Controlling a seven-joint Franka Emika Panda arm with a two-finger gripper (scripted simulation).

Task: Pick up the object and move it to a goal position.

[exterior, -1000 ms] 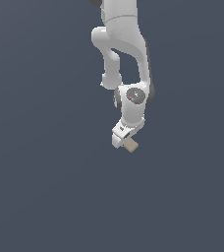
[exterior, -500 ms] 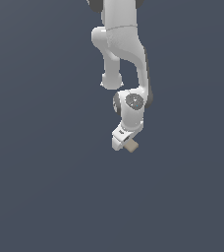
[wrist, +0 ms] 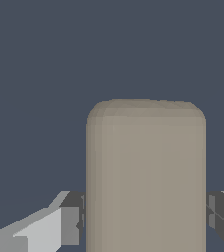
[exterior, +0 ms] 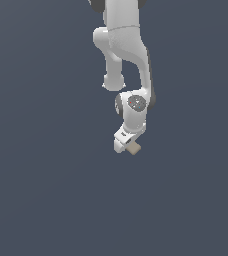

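Note:
The object is a small tan block with plain faces. It sits at the tip of my white gripper, near the middle of the exterior view. In the wrist view the object fills the space between my two grey fingers, which press on both of its sides. The gripper is shut on the object. The white arm reaches down from the top of the exterior view. No goal marker shows in either view.
A plain dark grey-blue surface fills the whole background in both views. Nothing else shows on it.
The arm has shifted slightly, but the tan block has stayed in place. The grip on the block has not changed.

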